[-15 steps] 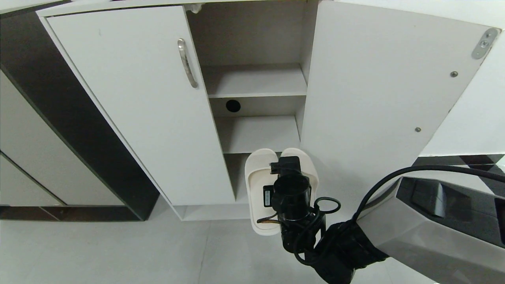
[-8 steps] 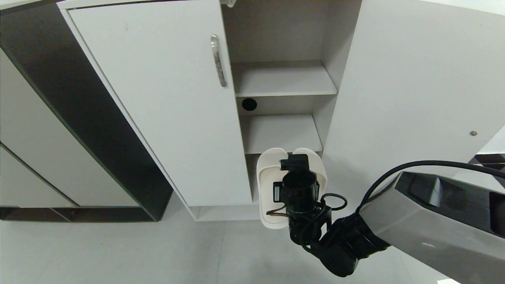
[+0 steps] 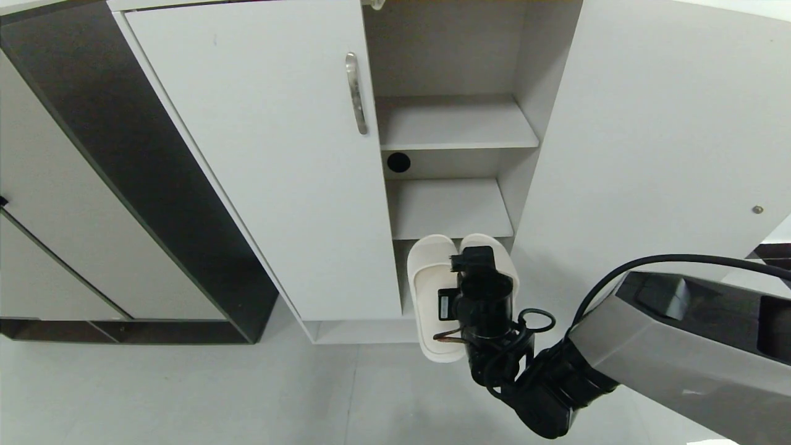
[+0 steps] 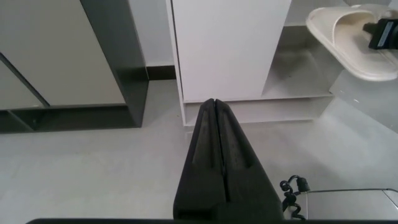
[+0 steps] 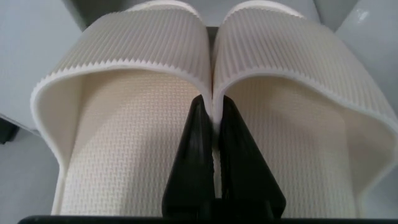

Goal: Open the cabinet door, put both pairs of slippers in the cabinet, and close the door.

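Pinching the touching inner edges of the white slippers (image 3: 431,290), the right gripper (image 5: 213,107) holds them before the cabinet's (image 3: 457,123) bottom opening, between the shut door (image 3: 259,154) and the open door (image 3: 636,136). The left gripper (image 4: 215,106) hangs clenched, empty, over bare floor (image 4: 93,168).

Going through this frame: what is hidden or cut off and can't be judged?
Right wrist view: the slippers' heel ends are cut off by the lower edge.
Head view: the bottom compartment is largely hidden behind the slippers and right gripper.
Head view: the open door's top and far side are cut off by the frame.
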Controlling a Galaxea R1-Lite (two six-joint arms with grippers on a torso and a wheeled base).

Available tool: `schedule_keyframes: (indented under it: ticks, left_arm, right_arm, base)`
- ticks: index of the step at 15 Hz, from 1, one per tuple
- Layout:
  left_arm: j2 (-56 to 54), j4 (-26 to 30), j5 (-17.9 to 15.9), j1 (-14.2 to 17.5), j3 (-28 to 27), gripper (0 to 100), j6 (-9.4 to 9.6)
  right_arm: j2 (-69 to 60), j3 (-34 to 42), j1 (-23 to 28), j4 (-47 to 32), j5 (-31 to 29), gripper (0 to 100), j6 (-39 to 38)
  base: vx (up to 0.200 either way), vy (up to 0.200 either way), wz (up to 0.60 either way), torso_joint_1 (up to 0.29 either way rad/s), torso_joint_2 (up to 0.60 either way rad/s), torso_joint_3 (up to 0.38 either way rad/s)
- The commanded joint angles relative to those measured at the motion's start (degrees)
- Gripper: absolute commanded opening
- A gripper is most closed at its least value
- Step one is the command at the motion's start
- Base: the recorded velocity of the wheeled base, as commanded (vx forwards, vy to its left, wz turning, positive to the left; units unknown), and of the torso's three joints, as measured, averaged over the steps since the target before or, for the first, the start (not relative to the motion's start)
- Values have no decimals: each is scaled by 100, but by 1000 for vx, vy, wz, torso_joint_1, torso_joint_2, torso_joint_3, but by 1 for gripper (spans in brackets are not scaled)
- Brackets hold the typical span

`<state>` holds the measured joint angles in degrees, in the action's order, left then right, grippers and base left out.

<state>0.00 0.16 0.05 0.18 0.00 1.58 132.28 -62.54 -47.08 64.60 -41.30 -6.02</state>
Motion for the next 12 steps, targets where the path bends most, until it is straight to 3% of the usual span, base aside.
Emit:
schedule_keyframes:
  ticks: [1,10,12]
  left_arm:
    - [9,2,4,-1,0,0,0]
    - [9,2,13,-1,0,0,-27]
    - [9,2,13,-1,0,0,-27]
  right_arm:
    - [-27,49,-12,35,96,0,40]
    - [-62,295,173,642,439,0,286]
    - [-53,260,234,633,439,0,286]
  base:
    - [0,0,0,0,0,0]
    - [0,0,0,2,0,-58]
    - [200,0,0,5,2,-36]
